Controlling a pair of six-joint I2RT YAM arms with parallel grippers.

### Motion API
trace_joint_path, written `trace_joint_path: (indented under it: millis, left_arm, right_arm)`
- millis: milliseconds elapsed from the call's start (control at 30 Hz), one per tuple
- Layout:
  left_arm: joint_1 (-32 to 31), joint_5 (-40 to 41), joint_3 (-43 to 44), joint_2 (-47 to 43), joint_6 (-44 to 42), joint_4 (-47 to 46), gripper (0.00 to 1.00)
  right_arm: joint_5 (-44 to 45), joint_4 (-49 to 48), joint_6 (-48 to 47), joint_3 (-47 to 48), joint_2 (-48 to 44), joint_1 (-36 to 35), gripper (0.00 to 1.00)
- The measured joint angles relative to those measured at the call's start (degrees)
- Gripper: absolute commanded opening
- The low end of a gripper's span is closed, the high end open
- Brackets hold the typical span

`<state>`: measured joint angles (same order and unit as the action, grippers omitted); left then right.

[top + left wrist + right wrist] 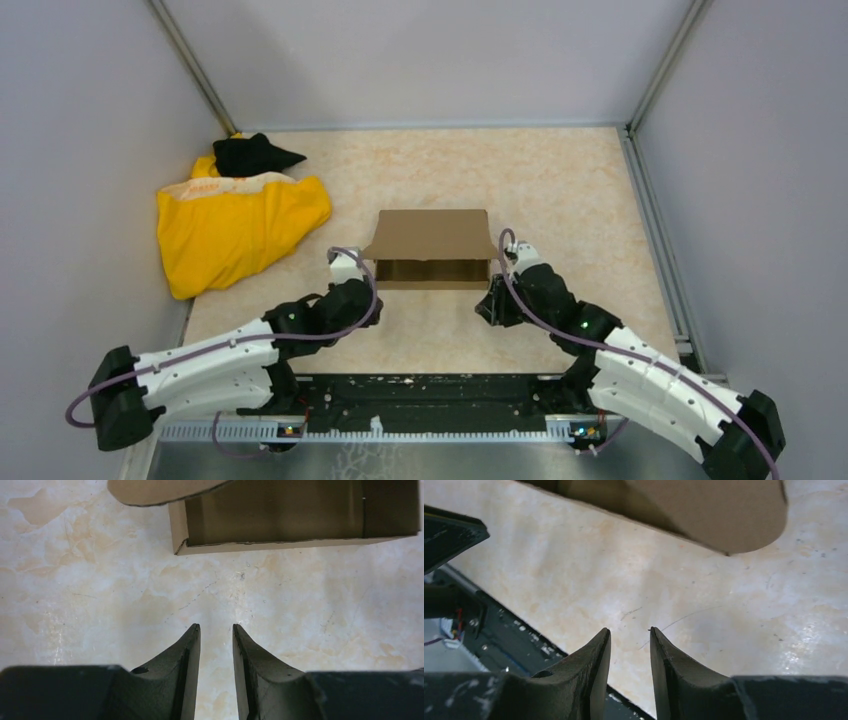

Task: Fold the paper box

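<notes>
Hovering low over the marbled beige table (560, 190), the left gripper (215, 630) keeps its two dark fingers a narrow gap apart, with only bare tabletop showing between them. It grips nothing and touches nothing. The right gripper (630, 632) stands the same way: a slim gap, nothing in it, its tips clear of the cardboard.

Between the two grippers sits the paper box (430, 245), plain brown corrugated cardboard, near the middle of the table. It is a shallow rectangular tray whose lid panel is raised and leans over it, so the dark interior faces the arms. In the left wrist view its near left corner lies ahead and slightly to the left of the fingers, apart from them, with a rounded flap overhanging. In the right wrist view another rounded flap hangs ahead of the tips.

Nothing lies between either gripper and the box. A crumpled yellow cloth (235, 230) lies well apart at the far left, with a black cloth (255, 155) on its far edge. Orange marks on the yellow cloth are too small to read. A black base plate (430, 395) runs along the near edge.
</notes>
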<state>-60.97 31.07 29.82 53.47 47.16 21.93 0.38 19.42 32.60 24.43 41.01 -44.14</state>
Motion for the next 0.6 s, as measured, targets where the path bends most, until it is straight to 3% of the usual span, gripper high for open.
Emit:
trace_joint_path:
  millis: [200,233,300,333,500,600]
  left_arm:
    - [-0.07,-1.18,1.11,-9.38,0.39,4.76,0.39]
    - [-0.07,-1.44,2.05,-10.73,0.35,5.95,0.5]
    - [-0.09,-1.88,4.11,-12.76,-0.13,7.8,0.94]
    - [-0.09,-2.12,5.4,-13.9,-0.44,8.63,0.98]
    - [-0.07,-2.69,13.31,-17.84,-3.98,10.14,0.99]
    - [-0.09,-1.62,20.52,-15.13,-7.19,10.1,0.99]
  right_arm:
    - [-10.19,0.81,0.22,0.55,-5.49,0.0,0.36]
    - [-12.33,0.74,0.44,1.25,-5.73,0.0,0.38]
    - [-16.24,0.28,0.92,3.26,-5.68,0.0,0.46]
    - [-17.64,0.22,1.09,4.31,-5.57,0.0,0.56]
    - [-23.17,0.5,0.81,14.69,-1.46,0.0,0.9]
    - [-22.1,2.23,-1.05,23.74,3.34,0.0,0.93]
